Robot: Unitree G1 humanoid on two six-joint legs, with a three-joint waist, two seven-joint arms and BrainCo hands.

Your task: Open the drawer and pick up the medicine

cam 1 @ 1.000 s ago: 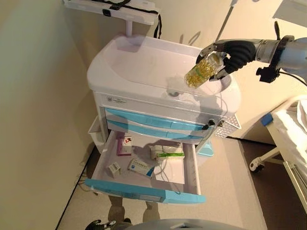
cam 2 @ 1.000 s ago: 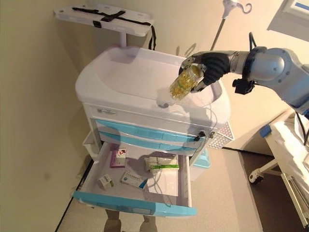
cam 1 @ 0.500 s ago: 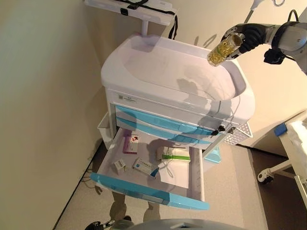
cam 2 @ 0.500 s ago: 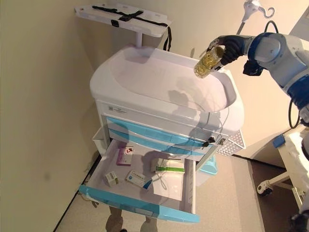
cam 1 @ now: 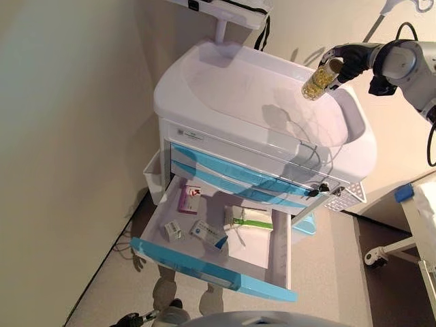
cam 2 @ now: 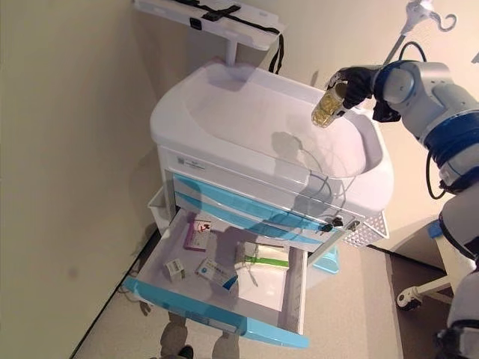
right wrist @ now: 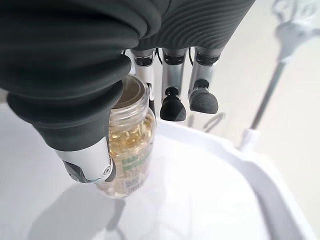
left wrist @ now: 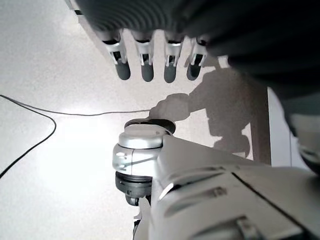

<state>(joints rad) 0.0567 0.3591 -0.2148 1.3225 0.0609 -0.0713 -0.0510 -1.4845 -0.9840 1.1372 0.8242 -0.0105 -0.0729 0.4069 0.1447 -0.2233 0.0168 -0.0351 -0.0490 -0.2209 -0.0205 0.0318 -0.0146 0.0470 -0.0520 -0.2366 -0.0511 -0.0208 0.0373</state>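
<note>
My right hand (cam 1: 351,58) is shut on a clear bottle of yellow capsules (cam 1: 318,76), held tilted in the air over the far right part of the white cart top (cam 1: 225,88). In the right wrist view the thumb (right wrist: 85,150) and fingers (right wrist: 172,105) wrap the bottle (right wrist: 127,150). The bottom drawer (cam 1: 211,269) with its blue front stands pulled open. It holds a pink box (cam 1: 189,199), a small box (cam 1: 172,230), a blue-white box (cam 1: 208,232), a green-white box (cam 1: 248,216) and a white sheet. My left hand (left wrist: 145,60) hangs over the floor, fingers straight and holding nothing.
The cart stands close to a beige wall on the left, with a small bin (cam 1: 153,184) on that side and a mesh basket (cam 1: 347,197) on its right. A bed frame (cam 1: 422,204) stands at the right. A shelf (cam 2: 217,15) rises behind the cart.
The right hand has carried the bottle from the near right of the cart top toward its far right rim. The camera has shifted as well. The drawer stays open.
</note>
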